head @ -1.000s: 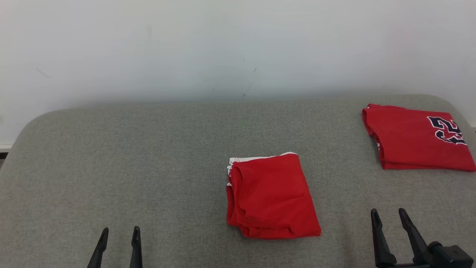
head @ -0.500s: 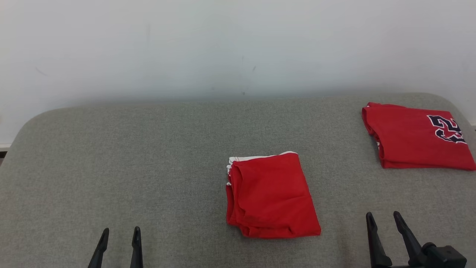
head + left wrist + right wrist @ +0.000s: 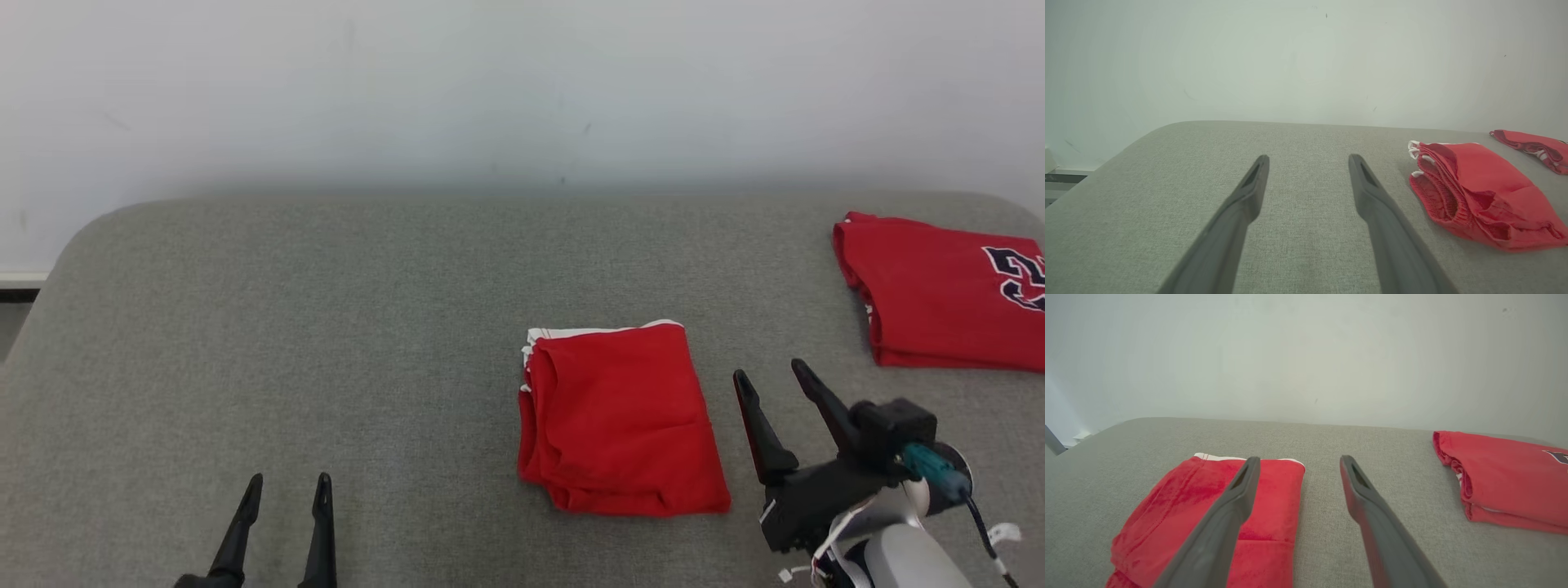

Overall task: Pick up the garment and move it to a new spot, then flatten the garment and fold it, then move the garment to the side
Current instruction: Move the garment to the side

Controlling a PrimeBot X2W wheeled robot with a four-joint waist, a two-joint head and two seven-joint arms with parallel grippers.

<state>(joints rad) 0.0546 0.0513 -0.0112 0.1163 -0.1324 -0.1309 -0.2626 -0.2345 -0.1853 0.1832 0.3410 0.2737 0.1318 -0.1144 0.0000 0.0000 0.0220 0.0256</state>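
Head view: shows folded red fabric garment with white trim (image 3: 620, 416) lying mid-way across grey woven-cloth tabletop (image 3: 326, 327). Places right gripper (image 3: 769, 370) near its 3 o'clock, fingers spread wide, empty, and left gripper (image 3: 290, 478) at 8 o'clock, equally wide. Left wrist view: puts garment at 3 o'clock. Right wrist view: puts it at 8 o'clock.

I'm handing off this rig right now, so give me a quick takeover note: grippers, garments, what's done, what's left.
Left gripper: open, empty, at the near left, apart from the cloth.
Right gripper: open, empty, just off the right edge of the folded red garment.
It lies at the middle of the grey table; a printed red garment, also folded, lies far right.
Done: flattening and folding, apparently. Left: move the middle garment to the side.
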